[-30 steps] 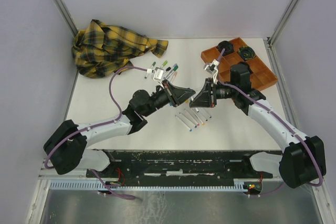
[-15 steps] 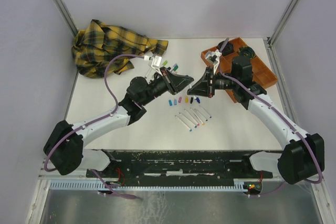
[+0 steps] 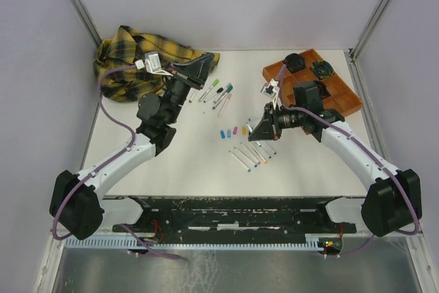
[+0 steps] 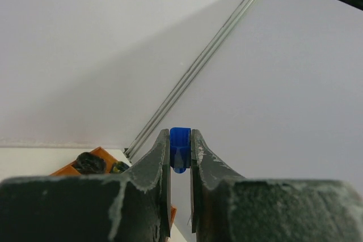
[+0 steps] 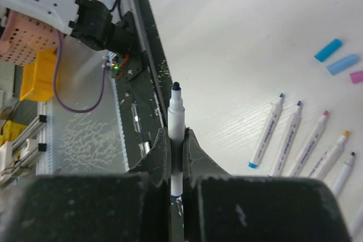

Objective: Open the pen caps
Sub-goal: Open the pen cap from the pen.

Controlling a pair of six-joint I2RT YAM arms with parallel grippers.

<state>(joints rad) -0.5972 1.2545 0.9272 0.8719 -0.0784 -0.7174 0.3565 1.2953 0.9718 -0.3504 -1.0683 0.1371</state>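
Observation:
My left gripper (image 3: 206, 64) is raised near the plaid cloth at the back left. It is shut on a small blue pen cap (image 4: 180, 148), pinched between the fingertips (image 4: 180, 135). My right gripper (image 3: 255, 134) is shut on a white pen barrel (image 5: 176, 118) with its blue tip bare, high above the table's middle. Loose caps (image 3: 233, 130) in blue, light blue and pink lie in a row; they also show in the right wrist view (image 5: 329, 50). Several uncapped pens (image 3: 251, 154) lie below them. Several capped pens (image 3: 218, 91) lie behind, near the left gripper.
A yellow plaid cloth (image 3: 137, 60) is bunched at the back left corner. An orange tray (image 3: 343, 97) with dark round objects (image 3: 322, 68) stands at the back right. The black base rail (image 3: 226, 214) runs along the near edge.
The grippers have pulled apart. My left gripper swung up and back-left toward the cloth with the blue cap. My right gripper moved down toward the row of pens with the bare pen.

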